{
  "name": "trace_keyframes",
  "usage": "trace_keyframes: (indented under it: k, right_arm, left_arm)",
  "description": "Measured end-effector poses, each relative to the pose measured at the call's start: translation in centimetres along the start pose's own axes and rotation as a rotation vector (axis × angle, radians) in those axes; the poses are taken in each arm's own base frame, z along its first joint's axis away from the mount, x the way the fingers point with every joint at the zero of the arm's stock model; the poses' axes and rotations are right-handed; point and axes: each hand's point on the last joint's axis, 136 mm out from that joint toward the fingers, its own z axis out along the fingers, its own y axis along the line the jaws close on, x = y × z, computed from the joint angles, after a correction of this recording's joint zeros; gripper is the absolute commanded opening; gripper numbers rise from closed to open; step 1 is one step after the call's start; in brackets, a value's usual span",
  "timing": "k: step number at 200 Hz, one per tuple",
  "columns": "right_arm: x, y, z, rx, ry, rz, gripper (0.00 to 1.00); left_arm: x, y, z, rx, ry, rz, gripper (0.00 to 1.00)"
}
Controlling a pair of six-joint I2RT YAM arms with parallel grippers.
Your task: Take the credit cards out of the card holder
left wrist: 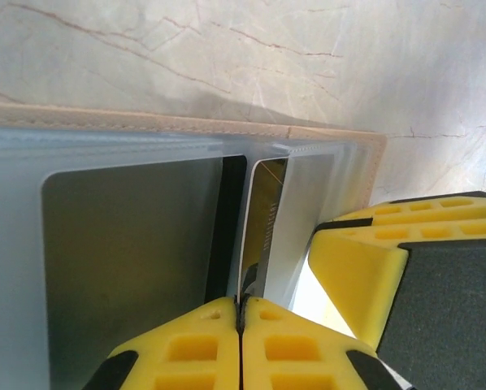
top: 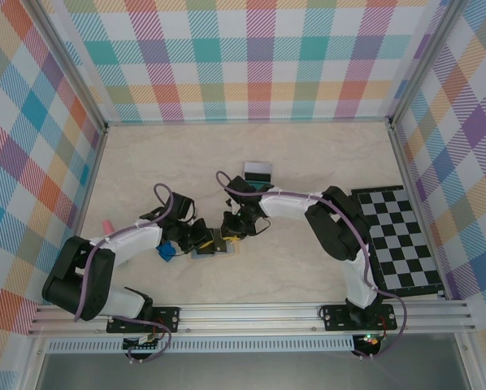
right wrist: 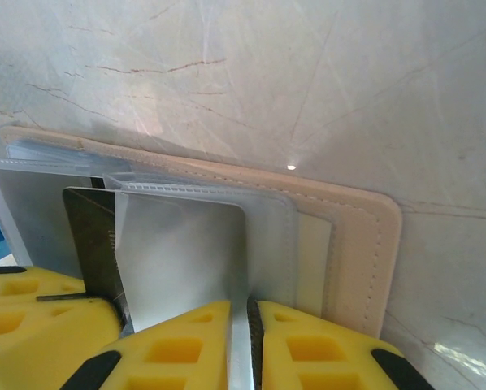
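a lab test cell: plaid-papered walls, aluminium frame rail, marble-look table.

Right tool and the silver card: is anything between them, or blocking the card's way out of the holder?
Nothing visible. The right tool is part open at the silver card, which sticks out of the card holder toward the tool. A dark card lies beside it, not across its path.
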Motion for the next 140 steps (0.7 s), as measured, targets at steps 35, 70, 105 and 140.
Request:
trace_keyframes:
  k: [35, 70, 105, 140]
  right_arm:
    - [-0.1, 0.0, 0.0, 0.006, -0.002, 0.001, 0.16]
    - [-0.2, -0.2, -0.1, 0.012, -0.007, 0.003, 0.16]
    - [-0.3, -0.2, -0.1, 0.01, -0.008, 0.004, 0.17]
    - [-0.4, 0.0, -0.4, -0.002, -0.015, -0.001, 0.21]
  left_arm:
    - [0.0, 0.2, -0.4, -0.01, -0.005, -0.006, 0.0]
    - [0.3, 1.1, -0.5, -0.052, 0.0, -0.017, 0.0]
    - [0.0, 1.1, -1.9, -0.096, -0.02, 0.0, 0.0]
    - [-0.5, 0.2, -4.4, -0.125, -0.06, 0.036, 0.0]
